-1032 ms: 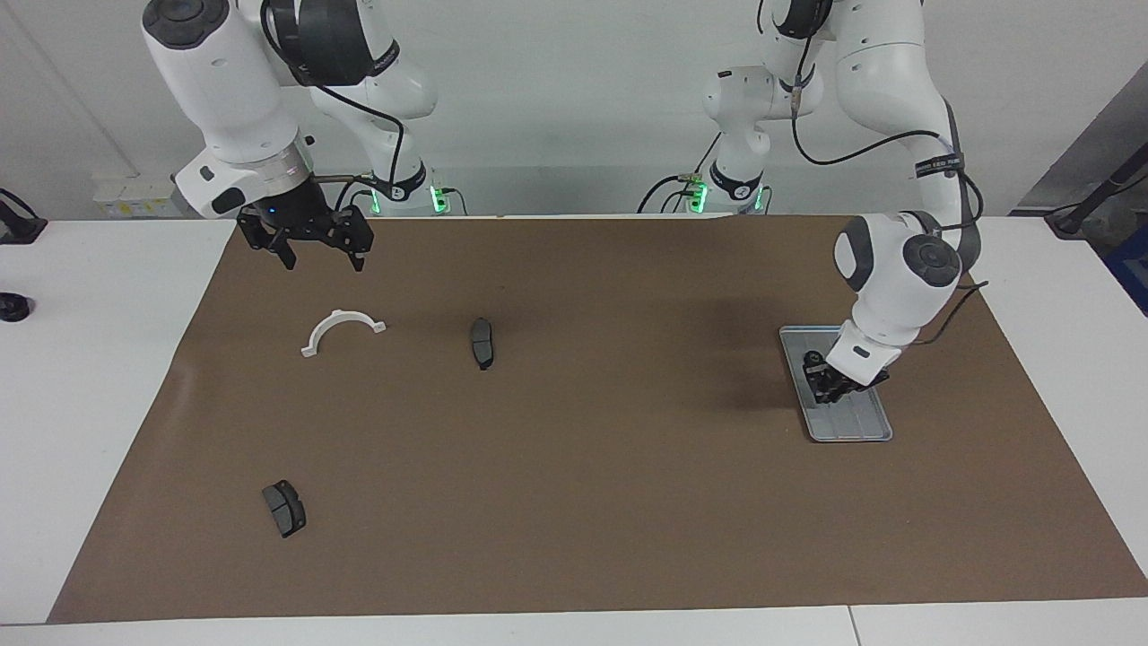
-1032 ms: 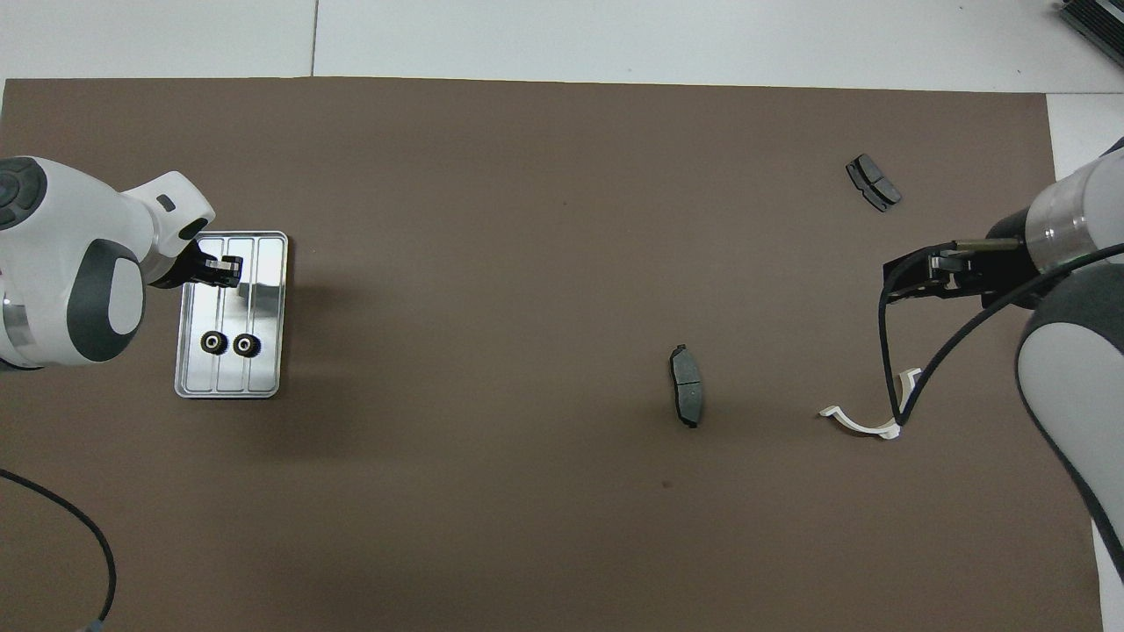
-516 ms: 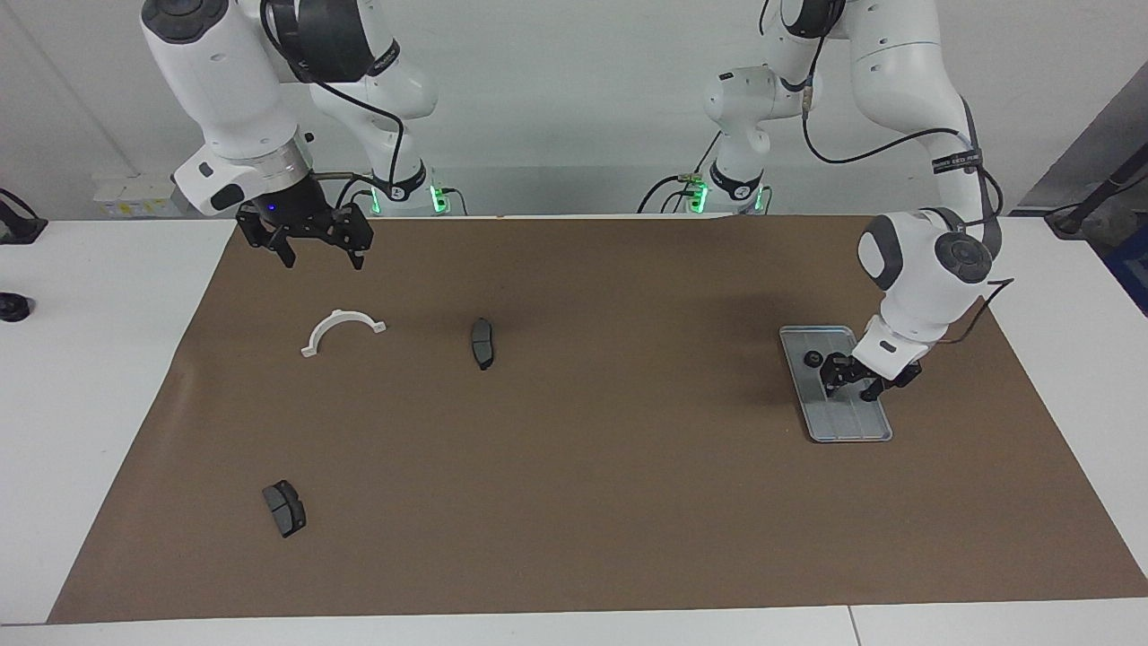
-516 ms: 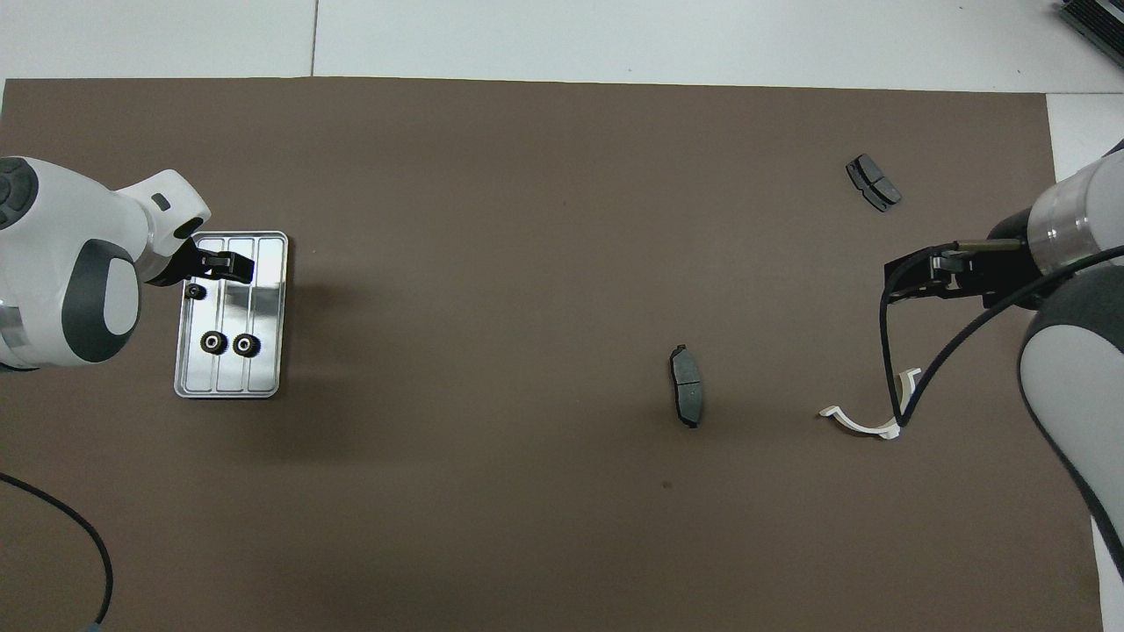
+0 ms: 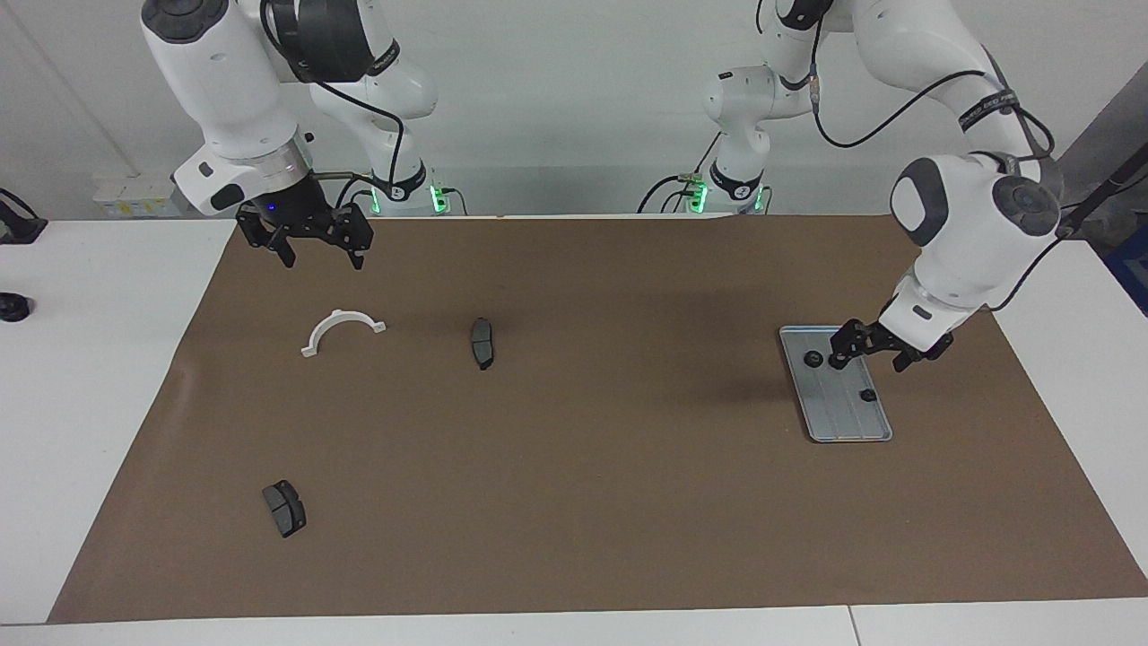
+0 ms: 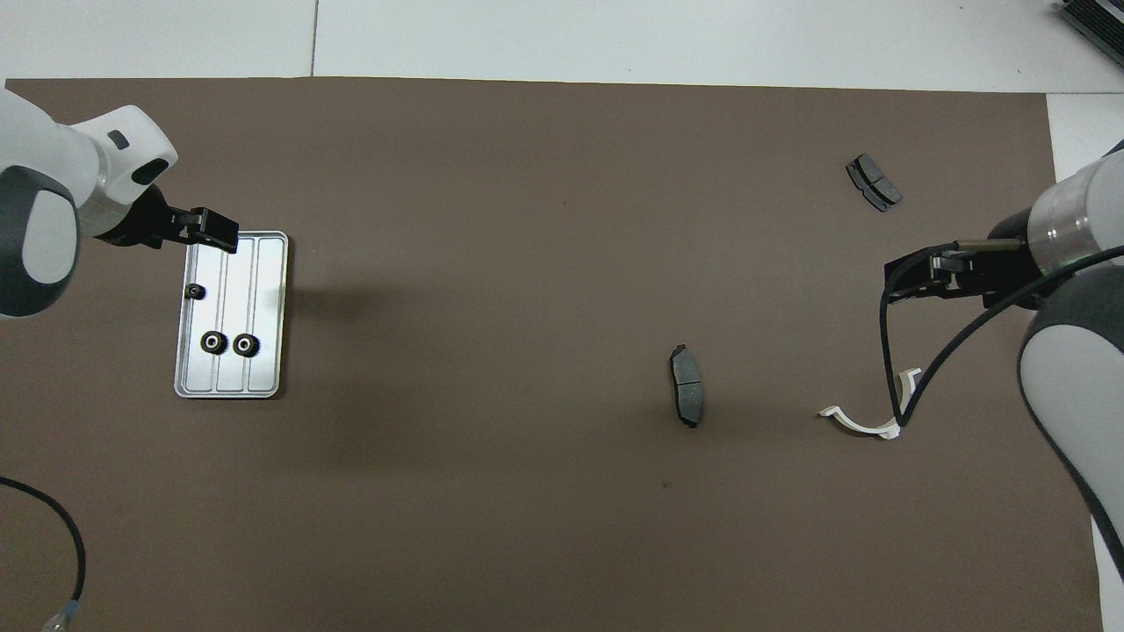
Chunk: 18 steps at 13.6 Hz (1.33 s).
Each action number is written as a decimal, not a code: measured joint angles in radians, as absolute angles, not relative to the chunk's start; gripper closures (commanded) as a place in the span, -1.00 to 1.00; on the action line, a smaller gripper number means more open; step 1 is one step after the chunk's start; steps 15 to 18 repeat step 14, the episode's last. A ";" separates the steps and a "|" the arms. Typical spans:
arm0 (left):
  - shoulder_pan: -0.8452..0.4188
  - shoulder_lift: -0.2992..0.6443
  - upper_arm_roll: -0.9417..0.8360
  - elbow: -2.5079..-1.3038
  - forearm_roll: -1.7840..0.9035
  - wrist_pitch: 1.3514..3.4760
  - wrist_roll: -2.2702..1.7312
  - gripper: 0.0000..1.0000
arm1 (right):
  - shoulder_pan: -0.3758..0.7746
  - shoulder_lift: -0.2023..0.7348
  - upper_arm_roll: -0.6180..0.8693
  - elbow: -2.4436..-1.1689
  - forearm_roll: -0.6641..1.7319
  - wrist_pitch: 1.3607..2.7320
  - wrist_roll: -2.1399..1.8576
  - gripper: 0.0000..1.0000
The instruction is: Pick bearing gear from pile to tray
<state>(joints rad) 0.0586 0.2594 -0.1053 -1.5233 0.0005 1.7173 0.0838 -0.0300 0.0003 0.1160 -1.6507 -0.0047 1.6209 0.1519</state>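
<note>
Left pincer [image 5: 868, 352] agape and empty, pointing down — right pincer [image 5: 314, 244] aloft, fingers spread, arm waiting.

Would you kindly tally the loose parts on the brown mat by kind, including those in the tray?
Black gears, all in the tray: 3
Dark grey brake pads: 2
White half-ring bracket: 1
Total: 6

All three gears visible from above.
</note>
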 measured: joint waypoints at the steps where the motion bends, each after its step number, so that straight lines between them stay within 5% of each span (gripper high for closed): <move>1: 0.054 0.252 -0.106 -1.483 0.001 1.652 0.082 -1.00 | -0.030 0.000 0.116 -1.651 -0.005 1.621 0.152 -1.00; 11: 0.028 0.078 -0.102 -1.424 0.001 1.499 0.074 -1.00 | -0.033 0.000 0.116 -1.651 -0.005 1.622 0.152 -1.00; 18: 0.029 0.067 -0.101 -1.431 0.001 1.498 0.074 -1.00 | -0.032 0.000 0.116 -1.650 -0.005 1.636 0.152 -1.00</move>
